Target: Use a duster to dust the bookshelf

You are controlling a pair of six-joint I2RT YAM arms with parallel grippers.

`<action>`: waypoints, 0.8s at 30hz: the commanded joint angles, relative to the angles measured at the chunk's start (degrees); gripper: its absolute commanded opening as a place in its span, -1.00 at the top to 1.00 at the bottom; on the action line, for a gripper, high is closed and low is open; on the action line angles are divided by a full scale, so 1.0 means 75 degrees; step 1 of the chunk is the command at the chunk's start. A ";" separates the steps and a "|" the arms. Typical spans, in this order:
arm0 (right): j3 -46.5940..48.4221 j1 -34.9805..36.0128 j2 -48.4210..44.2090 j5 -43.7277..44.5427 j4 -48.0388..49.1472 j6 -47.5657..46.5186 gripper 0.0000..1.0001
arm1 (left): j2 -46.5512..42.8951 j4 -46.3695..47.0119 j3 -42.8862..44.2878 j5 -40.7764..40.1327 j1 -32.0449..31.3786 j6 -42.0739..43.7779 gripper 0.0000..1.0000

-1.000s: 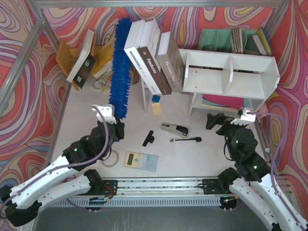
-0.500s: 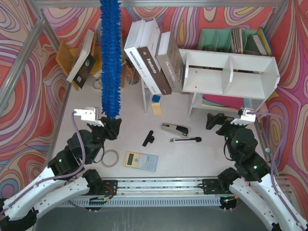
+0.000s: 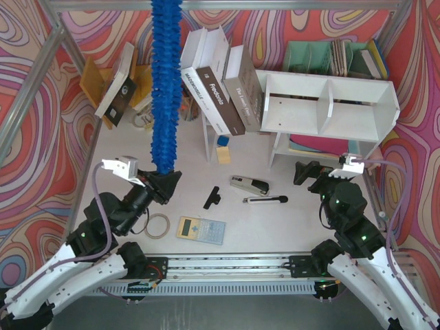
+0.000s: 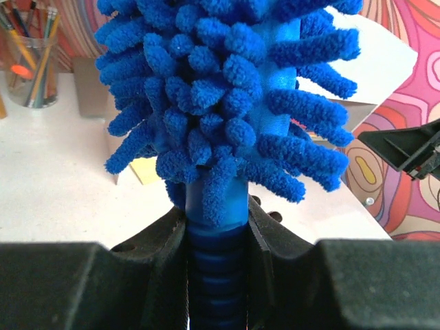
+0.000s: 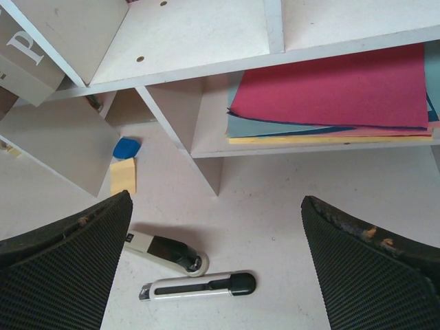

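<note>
Blue duster (image 3: 165, 82) stands upright, handle clamped in the left gripper (image 3: 163, 180); right gripper (image 5: 216, 206) is wide open, empty. Next it should probably swing right onto the bookshelf (image 3: 328, 103).

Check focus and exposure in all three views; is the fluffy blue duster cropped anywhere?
Top external: evenly lit, sharp; the fluffy bright-blue microfibre duster runs off the top edge. Left wrist: duster fibres crisp, filling the upper middle of the frame; left gripper nearly black, little detail. Right wrist: wide white two-tier bookshelf sharp, no glare; right gripper dark at the bottom corners.
</note>
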 commanded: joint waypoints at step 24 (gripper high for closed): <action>0.0091 0.0011 -0.0029 0.0041 0.0068 0.0023 -0.98 | 0.2735 0.1727 -0.0265 0.0104 0.0311 0.0468 1.00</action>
